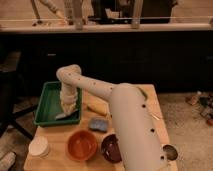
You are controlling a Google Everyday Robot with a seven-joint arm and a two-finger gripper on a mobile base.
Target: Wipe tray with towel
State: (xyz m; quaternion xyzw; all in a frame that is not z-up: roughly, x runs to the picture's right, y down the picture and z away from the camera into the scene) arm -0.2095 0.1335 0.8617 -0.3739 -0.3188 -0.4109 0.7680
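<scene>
A green tray (47, 102) lies at the left of the wooden table. A flat grey towel (67, 104) is in the tray at my gripper's fingertips. My gripper (67, 95) reaches down from the white arm (100, 92) into the tray, in plain view above the towel it holds.
An orange bowl (82, 145), a dark red bowl (111, 148) and a white cup (39, 146) stand at the table's front. A blue sponge (98, 124) and a yellow item (97, 109) lie right of the tray. A dark counter runs behind.
</scene>
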